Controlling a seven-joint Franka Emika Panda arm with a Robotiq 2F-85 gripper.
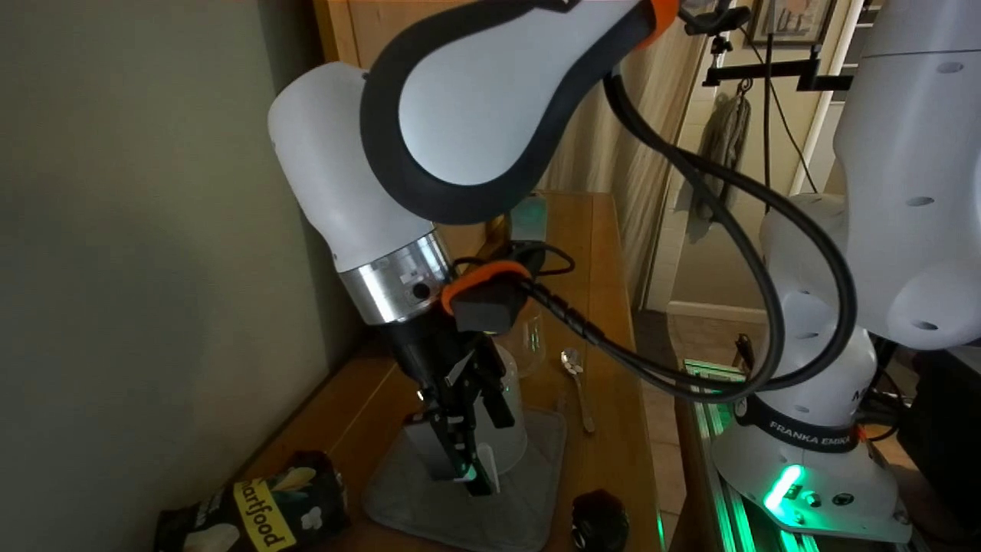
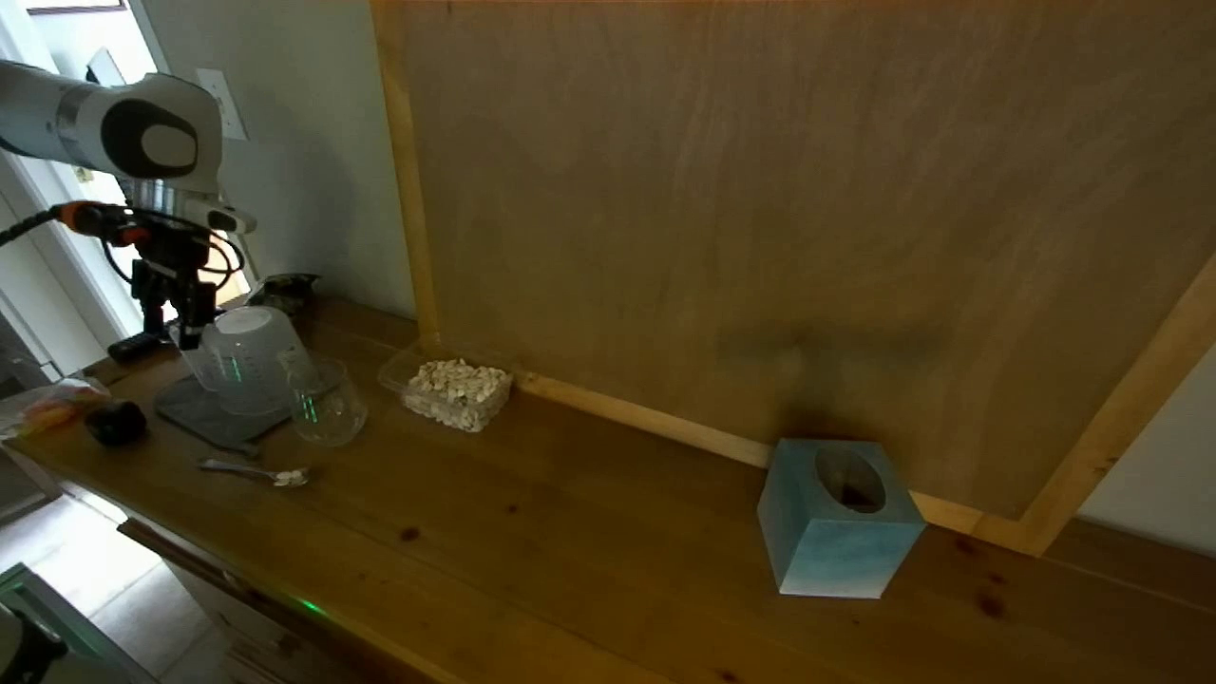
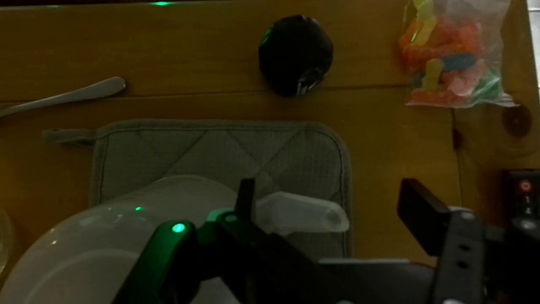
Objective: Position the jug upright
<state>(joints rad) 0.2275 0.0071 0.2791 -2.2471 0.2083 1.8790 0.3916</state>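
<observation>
The jug (image 2: 255,366) is translucent plastic and stands upside down, its narrower base up, on a grey quilted pot holder (image 2: 204,418). The jug also shows in an exterior view (image 1: 506,437), partly behind the gripper. In the wrist view the jug's rounded base (image 3: 84,261) is at lower left and its handle (image 3: 303,213) points right. My gripper (image 3: 331,202) is open, pointing down beside the jug on the handle side. The handle appears between the two fingers in the wrist view; contact cannot be told. The gripper also shows in both exterior views (image 1: 471,452) (image 2: 173,323).
A clear glass (image 2: 328,408) stands close to the jug. A spoon (image 1: 576,383), a black round object (image 1: 599,521), a candy bag (image 3: 455,63), a snack bag (image 1: 260,510) and a remote (image 3: 524,194) lie around. An oats container (image 2: 456,391) and blue box (image 2: 841,532) stand along the back.
</observation>
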